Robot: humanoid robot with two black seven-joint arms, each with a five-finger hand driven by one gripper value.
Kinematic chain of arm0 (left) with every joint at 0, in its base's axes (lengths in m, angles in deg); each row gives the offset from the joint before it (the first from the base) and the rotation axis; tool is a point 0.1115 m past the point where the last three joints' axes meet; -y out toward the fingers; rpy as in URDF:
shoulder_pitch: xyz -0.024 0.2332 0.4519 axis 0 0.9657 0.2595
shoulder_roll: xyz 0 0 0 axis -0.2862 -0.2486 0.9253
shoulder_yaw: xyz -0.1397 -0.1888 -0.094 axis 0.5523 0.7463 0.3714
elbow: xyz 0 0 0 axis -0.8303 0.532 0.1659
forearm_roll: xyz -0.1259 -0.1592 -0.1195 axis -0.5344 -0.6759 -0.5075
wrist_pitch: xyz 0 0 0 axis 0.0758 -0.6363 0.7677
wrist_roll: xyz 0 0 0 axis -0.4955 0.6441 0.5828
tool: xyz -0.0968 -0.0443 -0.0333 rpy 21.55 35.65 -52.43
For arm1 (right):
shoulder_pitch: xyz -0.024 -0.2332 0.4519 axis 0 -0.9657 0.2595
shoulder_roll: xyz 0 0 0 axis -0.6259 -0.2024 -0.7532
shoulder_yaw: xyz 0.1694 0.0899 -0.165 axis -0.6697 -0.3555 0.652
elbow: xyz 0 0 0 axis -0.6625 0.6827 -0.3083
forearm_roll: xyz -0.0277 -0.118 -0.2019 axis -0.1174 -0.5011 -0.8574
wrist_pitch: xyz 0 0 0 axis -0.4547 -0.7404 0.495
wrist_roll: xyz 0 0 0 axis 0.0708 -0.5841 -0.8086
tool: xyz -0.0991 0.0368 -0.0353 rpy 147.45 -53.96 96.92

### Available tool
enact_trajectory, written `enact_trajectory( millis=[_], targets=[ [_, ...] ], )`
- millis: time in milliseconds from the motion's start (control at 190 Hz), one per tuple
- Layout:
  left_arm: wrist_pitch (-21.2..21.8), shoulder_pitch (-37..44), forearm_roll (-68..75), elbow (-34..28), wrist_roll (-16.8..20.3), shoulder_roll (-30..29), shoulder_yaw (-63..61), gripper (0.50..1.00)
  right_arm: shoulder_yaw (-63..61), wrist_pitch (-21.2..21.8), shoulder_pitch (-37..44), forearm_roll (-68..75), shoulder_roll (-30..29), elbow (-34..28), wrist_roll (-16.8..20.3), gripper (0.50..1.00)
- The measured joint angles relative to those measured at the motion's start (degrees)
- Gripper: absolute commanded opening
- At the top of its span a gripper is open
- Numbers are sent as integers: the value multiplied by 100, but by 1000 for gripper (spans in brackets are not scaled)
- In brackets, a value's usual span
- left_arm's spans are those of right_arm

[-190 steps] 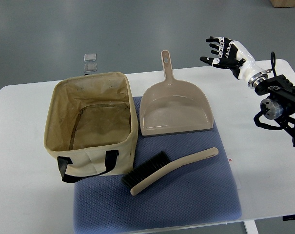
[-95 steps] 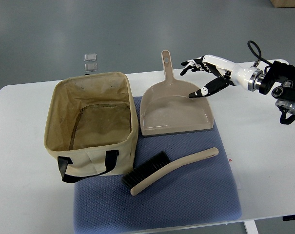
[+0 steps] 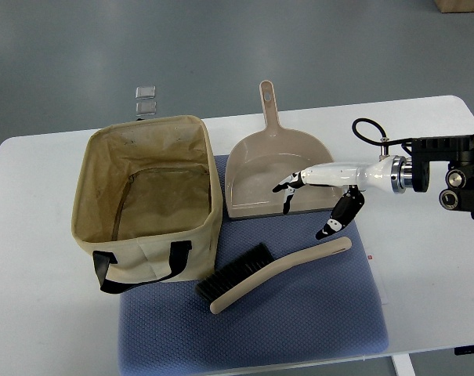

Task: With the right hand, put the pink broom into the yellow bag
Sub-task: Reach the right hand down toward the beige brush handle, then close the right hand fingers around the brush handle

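Your right robot hand point(image 3: 315, 200) comes in from the right edge, fingers spread and released, holding nothing. It hangs over the front lip of the dustpan point(image 3: 280, 176), thumb pointing down toward the broom point(image 3: 272, 272) handle tip, close above it but you can't tell if it touches. The broom looks beige rather than pink; it lies diagonally on the blue mat point(image 3: 299, 321), bristles at the lower left just beside the bag point(image 3: 146, 196), handle end up right below your robot hand. Bag sits open on the desk point(image 3: 33, 313) left of the dustpan, nothing inside it. Dustpan holds nothing either, handle pointing away from you
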Motion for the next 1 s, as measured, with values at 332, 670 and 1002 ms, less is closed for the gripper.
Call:
enact_trajectory(
  millis=[332,670,1002],
  targets=[
    [0,0,0,-1,0,0,0,1000,-17,-472,-474,-887,-132,57,336,930],
    [0,0,0,-1,-2,0,0,1000,-51,-833,-748,-1307,-163,133,421,930],
    [-3,0,0,1,-2,0,0,1000,-76,-959,-956,-1429,-377,324,457,924]
  ],
)
